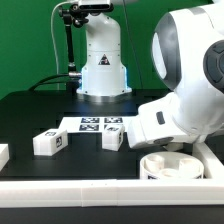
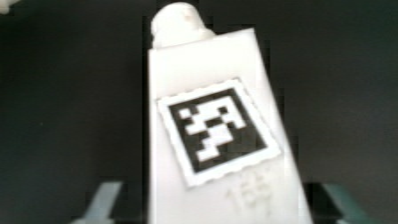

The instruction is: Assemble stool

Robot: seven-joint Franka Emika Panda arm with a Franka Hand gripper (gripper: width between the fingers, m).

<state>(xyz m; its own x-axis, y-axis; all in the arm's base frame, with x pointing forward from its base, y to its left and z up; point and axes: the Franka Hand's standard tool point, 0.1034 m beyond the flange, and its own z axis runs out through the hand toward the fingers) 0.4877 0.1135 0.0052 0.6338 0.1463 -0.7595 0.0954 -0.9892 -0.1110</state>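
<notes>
In the wrist view a white oblong stool leg (image 2: pixel 210 90) with a black-and-white tag lies on the dark table, a round peg at its far end. My gripper (image 2: pixel 221 205) is open, one finger (image 2: pixel 103 200) on each side of the leg's near end, with dark gaps between fingers and leg. In the exterior view the arm's body hides the fingers and this leg. The round white seat (image 1: pixel 170 166) lies at the front on the exterior view's right, just below the arm. Two more tagged legs (image 1: pixel 48 142) (image 1: pixel 112 139) lie mid-table.
The marker board (image 1: pixel 97 124) lies flat behind the two legs. Another white piece (image 1: pixel 3 155) shows at the exterior view's left edge. A white rim (image 1: pixel 60 190) runs along the table's front. The robot base (image 1: pixel 103 70) stands at the back.
</notes>
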